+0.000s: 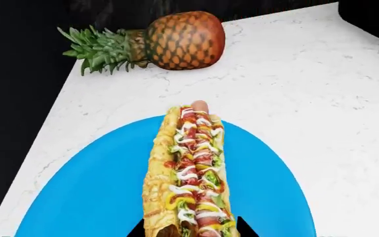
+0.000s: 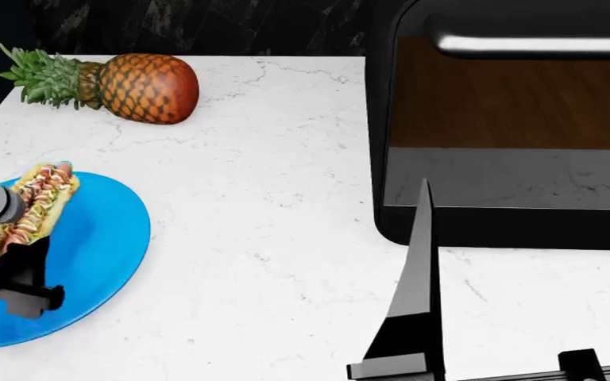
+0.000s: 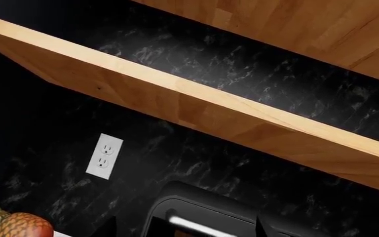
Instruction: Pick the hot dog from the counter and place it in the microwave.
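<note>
The hot dog (image 1: 193, 173) is a yellow bun with sausage, mustard and white and green toppings. It is gripped at its near end between the dark fingers of my left gripper (image 1: 189, 229), over the round blue plate (image 1: 77, 197). In the head view the hot dog (image 2: 32, 205) is at the far left with the left gripper (image 2: 6, 236) shut on it. The black microwave (image 2: 381, 159) with its silver bar handle stands at the right on the white counter (image 2: 283, 198). My right gripper (image 2: 527, 214) is open and empty in front of the microwave (image 3: 196, 210), its fingers wide apart.
A pineapple (image 2: 146, 87) lies on its side at the back left of the counter, beyond the blue plate (image 2: 93, 262); it also shows in the left wrist view (image 1: 183, 39). A dark marbled wall with an outlet (image 3: 104, 155) and wooden shelves (image 3: 176, 103) rises behind.
</note>
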You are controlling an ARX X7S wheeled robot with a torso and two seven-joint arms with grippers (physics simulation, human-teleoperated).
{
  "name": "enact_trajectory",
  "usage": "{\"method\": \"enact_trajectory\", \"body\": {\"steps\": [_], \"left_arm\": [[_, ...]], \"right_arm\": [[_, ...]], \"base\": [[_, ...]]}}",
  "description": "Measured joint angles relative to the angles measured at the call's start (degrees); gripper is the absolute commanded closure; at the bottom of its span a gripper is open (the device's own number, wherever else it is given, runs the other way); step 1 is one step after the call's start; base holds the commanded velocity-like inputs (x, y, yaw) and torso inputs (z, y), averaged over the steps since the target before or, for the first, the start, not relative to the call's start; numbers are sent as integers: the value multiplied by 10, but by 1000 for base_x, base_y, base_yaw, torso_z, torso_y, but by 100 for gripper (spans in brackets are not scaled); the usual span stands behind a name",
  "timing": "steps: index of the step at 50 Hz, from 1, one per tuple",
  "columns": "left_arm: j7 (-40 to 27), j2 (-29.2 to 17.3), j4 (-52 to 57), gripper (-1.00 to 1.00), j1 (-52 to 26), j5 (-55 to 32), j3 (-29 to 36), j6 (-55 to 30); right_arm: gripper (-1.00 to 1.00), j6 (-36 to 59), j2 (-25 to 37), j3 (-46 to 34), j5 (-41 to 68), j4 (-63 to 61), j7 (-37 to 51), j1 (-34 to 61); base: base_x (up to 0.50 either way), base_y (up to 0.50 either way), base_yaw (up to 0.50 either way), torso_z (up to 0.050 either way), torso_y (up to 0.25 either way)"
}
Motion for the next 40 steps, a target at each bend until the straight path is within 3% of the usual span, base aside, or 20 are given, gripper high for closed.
{"method": "enact_trajectory", "body": {"steps": [10, 17, 23, 40], "left_arm": [[-129, -70, 139, 100, -159, -198, -71, -93], [-199, -113, 207, 100, -228, -313, -103, -120], [-234, -137, 247, 100, -248, -372, -124, -124], [-276, -167, 300, 100, -238, -431, -153, -112]], "right_arm": [[-100, -5, -17, 6, -1, 9, 14, -9], [-100, -10, -32, 17, 2, 23, 23, -17], [-100, -4, -43, 25, -2, 30, 28, -20], [-100, 13, -45, 38, -17, 33, 30, -29]], "base": [[0, 0, 0, 0, 0], [0, 0, 0, 0, 0], [-42, 21, 0, 0, 0], [-499, 266, 0, 0, 1]]}}
